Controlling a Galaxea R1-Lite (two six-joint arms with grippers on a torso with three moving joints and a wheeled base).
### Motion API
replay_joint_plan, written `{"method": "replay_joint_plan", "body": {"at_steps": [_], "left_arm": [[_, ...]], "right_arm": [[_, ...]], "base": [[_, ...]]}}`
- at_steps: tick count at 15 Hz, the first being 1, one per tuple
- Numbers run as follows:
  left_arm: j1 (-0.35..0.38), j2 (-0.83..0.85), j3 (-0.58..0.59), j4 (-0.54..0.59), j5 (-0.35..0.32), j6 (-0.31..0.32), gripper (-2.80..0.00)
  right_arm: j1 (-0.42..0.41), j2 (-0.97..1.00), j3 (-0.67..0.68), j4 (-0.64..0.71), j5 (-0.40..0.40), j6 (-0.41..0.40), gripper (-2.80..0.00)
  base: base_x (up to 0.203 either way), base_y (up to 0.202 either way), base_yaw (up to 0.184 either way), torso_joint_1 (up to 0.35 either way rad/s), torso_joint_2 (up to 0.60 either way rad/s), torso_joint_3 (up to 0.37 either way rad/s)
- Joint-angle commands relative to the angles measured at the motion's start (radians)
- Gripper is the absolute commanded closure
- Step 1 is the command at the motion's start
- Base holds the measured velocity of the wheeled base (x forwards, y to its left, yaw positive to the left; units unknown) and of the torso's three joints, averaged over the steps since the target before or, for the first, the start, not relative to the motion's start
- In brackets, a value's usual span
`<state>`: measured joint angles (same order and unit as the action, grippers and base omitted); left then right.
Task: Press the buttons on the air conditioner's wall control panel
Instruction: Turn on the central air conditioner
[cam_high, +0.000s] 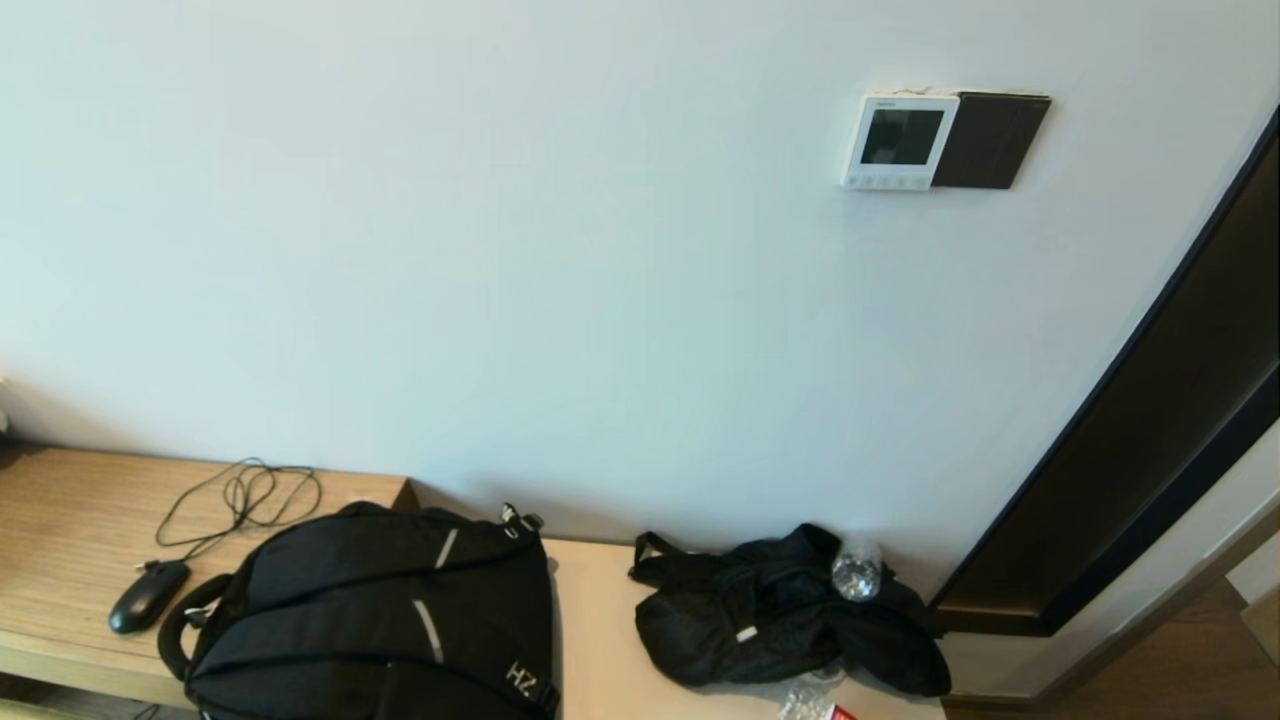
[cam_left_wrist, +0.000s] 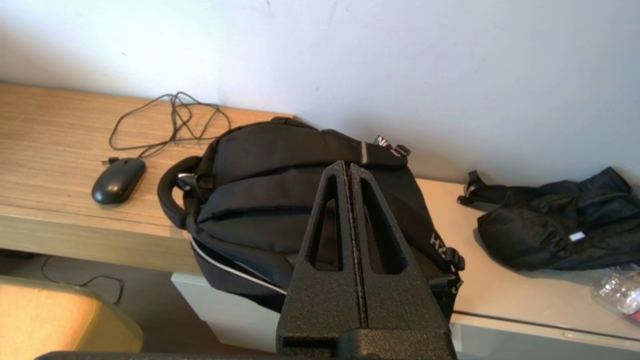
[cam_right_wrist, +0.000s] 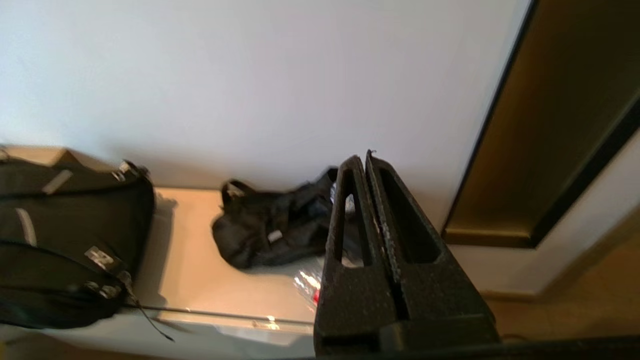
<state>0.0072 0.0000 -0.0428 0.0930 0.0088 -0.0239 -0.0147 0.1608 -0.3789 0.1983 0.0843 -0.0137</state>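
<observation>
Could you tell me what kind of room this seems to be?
Probably a hotel room or bedroom. A white wall thermostat panel with a dark screen hangs on the plain wall, and a wooden desk top below carries a black backpack and a black corded computer mouse.

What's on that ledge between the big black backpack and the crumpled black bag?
Nothing: in the head view a bare strip of pale ledge separates the backpack from the crumpled black bag. The left wrist view shows the same empty gap.

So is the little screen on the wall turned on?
Off, it seems: the control panel screen is dark and blank in the head view.
</observation>
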Motion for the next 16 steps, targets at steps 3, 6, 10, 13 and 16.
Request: {"method": "replay_joint_plan", "body": {"at_steps": [3,6,10,13,16], "left_arm": [[0.000,0.000,0.000,0.001,0.000,-0.001,0.00],[0.000,0.000,0.000,0.001,0.000,-0.001,0.00],[0.000,0.000,0.000,0.001,0.000,-0.001,0.00],[0.001,0.000,0.000,0.001,0.000,-0.001,0.00],[0.000,0.000,0.000,0.001,0.000,-0.001,0.00]], "right_arm": [[0.000,0.498,-0.341,-0.007,0.025,0.056,0.00],[0.028,0.802,-0.644,-0.048,0.012,0.150,0.00],[0.282,1.155,-0.886,-0.086,-0.312,0.221,0.00],[0.366,1.400,-1.064,-0.175,-0.464,0.229,0.00],[0.390,1.603,-1.292,-0.220,-0.510,0.229,0.00]], "base": [[0.000,0.000,0.000,0.000,0.00,0.000],[0.000,0.000,0.000,0.000,0.00,0.000],[0.000,0.000,0.000,0.000,0.00,0.000],[0.000,0.000,0.000,0.000,0.00,0.000],[0.000,0.000,0.000,0.000,0.00,0.000]]}}
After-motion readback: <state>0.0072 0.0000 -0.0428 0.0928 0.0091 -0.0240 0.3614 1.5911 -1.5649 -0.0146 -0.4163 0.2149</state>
